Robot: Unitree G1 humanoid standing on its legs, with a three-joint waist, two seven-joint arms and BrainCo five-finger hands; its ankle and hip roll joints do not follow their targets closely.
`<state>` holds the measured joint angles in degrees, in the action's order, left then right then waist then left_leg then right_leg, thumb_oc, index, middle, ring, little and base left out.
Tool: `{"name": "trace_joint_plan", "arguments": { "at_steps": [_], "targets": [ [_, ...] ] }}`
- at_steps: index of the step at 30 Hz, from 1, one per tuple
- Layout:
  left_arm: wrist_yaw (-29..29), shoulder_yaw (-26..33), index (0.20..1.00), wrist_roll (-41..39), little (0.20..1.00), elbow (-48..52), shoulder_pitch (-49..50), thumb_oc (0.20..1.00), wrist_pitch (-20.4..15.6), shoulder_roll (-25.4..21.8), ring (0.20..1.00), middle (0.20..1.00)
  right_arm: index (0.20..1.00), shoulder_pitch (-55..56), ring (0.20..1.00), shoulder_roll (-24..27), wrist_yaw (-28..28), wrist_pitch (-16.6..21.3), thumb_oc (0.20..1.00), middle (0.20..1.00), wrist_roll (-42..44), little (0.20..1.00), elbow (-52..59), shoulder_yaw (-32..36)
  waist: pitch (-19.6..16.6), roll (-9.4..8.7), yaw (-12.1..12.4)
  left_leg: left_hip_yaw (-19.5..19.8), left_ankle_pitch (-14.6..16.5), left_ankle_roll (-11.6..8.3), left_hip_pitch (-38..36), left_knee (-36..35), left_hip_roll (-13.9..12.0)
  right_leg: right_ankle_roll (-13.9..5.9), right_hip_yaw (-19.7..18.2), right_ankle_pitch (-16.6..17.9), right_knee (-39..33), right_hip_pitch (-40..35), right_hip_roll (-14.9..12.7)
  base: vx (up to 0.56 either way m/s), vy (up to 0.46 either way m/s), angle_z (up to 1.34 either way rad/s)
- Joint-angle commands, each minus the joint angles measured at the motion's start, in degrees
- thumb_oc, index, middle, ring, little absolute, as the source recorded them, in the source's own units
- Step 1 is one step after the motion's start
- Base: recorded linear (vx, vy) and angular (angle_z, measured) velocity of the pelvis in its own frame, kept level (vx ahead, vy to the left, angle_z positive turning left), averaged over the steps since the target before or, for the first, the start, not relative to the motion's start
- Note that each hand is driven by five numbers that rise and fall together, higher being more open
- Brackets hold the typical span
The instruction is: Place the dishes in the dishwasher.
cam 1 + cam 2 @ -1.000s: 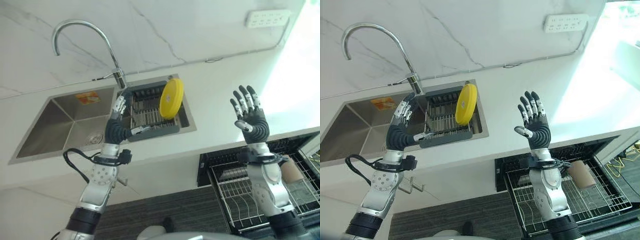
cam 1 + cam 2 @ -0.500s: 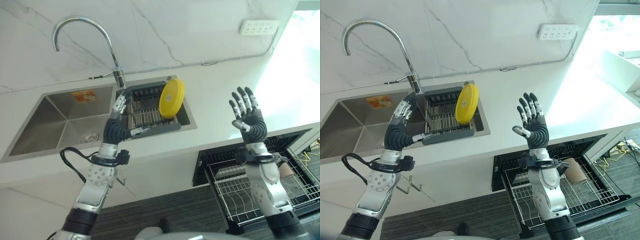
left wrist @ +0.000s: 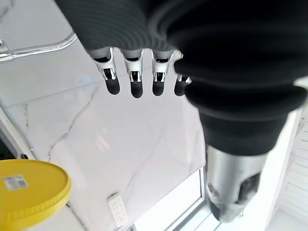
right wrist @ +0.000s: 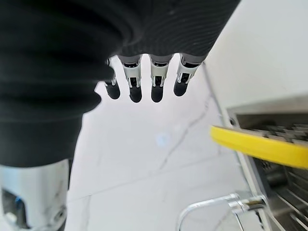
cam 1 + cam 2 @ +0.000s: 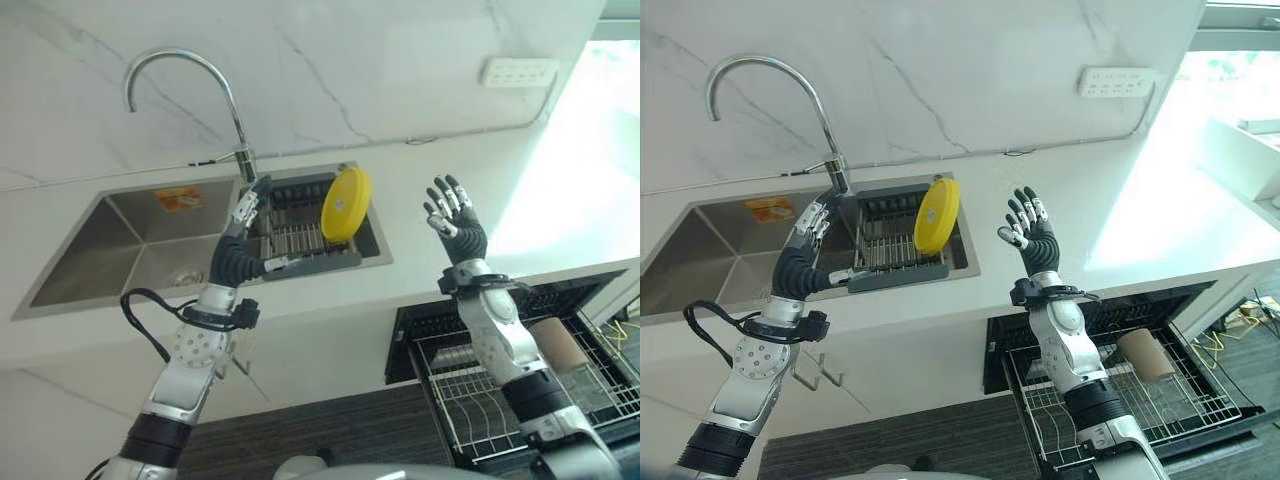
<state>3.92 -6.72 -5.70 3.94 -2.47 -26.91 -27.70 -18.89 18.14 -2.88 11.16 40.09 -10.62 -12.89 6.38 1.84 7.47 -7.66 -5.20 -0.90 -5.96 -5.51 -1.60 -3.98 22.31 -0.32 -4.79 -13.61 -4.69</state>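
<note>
A yellow plate [image 5: 345,203] stands on edge in a dark dish rack [image 5: 300,243] set in the right part of the sink [image 5: 140,240]. My left hand [image 5: 240,245] is raised over the rack's left side, fingers straight, empty. My right hand [image 5: 455,220] is raised over the white counter [image 5: 440,180] to the right of the plate, fingers spread, holding nothing. The plate also shows in the left wrist view [image 3: 29,192] and the right wrist view [image 4: 260,144]. Below the counter the dishwasher [image 5: 1120,370] stands open with its wire rack [image 5: 1160,400] pulled out.
A tall curved tap [image 5: 200,90] rises behind the sink. A brown cup [image 5: 1143,352] lies in the dishwasher's wire rack. A white socket strip [image 5: 518,70] sits on the marble wall at the right. Dark floor lies below the cabinets.
My right hand has moved left and farther over the counter, closer to the yellow plate. The camera has shifted a little. My left hand has kept its place by the rack.
</note>
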Motion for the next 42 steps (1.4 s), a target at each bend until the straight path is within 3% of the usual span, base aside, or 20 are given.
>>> {"name": "trace_joint_plan", "arguments": {
  "at_steps": [1,6,14,19,23,34,42],
  "targets": [
    [-1.67,-1.68,1.0,-2.53,1.0,0.97,-4.08,1.0,-1.12,-2.97,1.0,1.0,1.0,-5.51,1.0,-0.29,1.52,-0.55,1.0,1.0,3.81,1.0,-1.01,1.35,-2.09,-1.91,1.53,1.46,6.32,-2.0,-0.91,0.51,-0.21,-4.24,-0.58,-1.81,3.95,3.42,-3.56,0.09,0.103,0.21],
    [-3.53,-2.81,1.0,-3.66,1.0,1.24,-4.98,1.0,-0.92,-3.56,1.0,1.0,1.0,-7.83,1.0,-0.16,1.03,-1.9,1.0,1.0,3.28,1.0,-5.5,0.04,-1.05,-2.48,2.88,2.52,6.4,-1.6,-0.99,0.51,0.41,-4.6,-0.15,-1.38,4.35,3.55,-3.81,0.09,0.055,0.09],
    [-3.06,-6.49,1.0,-5.12,1.0,-0.14,-11.18,1.0,-1.85,-5.73,1.0,1.0,1.0,-16.95,1.0,0.66,-3.63,0.17,1.0,1.0,4.04,1.0,-12.27,-1.55,2.54,-2.96,4.14,4.53,5.52,-1.19,2.49,1.03,0.7,-4.62,-1.82,-0.86,5.71,7.31,-3.53,-0.03,0.016,0.08],
    [1.88,-9.3,1.0,-4.74,1.0,-2.78,-19.96,1.0,-3.64,-8.08,1.0,1.0,1.0,-23.93,1.0,3.24,-3.43,3.96,1.0,1.0,5.05,1.0,-17.55,-2.31,7.76,-2.97,4.05,4.71,3.93,-1.0,7.94,1.76,0.61,-4.98,-2.41,0.51,6.52,12.19,-3.94,-0.21,-0.018,0.0],
    [4.04,-10.66,1.0,-3.92,1.0,-3.82,-23.47,1.0,-4.49,-8.69,1.0,1.0,1.0,-25.91,1.0,4.19,-4.38,6.41,1.0,1.0,6.14,1.0,-19.16,-1.74,9.98,-2.37,3.89,4.78,3.41,-0.92,10.25,2.08,0.71,-5.08,-2.33,1.03,6.13,13.63,-4.32,-0.12,0.004,-0.07],
    [4.69,-10.69,1.0,-3.12,1.0,-2.68,-22.49,1.0,-3.21,-7.36,1.0,1.0,1.0,-24.32,1.0,3.75,-4.25,7.13,1.0,1.0,6.02,1.0,-19.2,-0.85,10.49,-1.25,3.87,5.1,3.25,-1.41,9.91,2.59,0.71,-5.03,-1.98,0.6,6.15,12.72,-5.01,0.06,0.01,-0.02],
    [1.28,-10.03,1.0,-2.78,1.0,0.06,-17.58,1.0,-0.69,-5.56,1.0,1.0,1.0,-22.97,1.0,3.05,-3.67,3.57,1.0,1.0,-0.49,1.0,-16.88,-3.59,8.0,-1.61,4.89,5.02,3.7,-1.75,6.53,2.36,0.33,-5.01,-0.92,0.0,5.89,9.33,-4.97,0.17,-0.01,-0.01]
  ]
}}
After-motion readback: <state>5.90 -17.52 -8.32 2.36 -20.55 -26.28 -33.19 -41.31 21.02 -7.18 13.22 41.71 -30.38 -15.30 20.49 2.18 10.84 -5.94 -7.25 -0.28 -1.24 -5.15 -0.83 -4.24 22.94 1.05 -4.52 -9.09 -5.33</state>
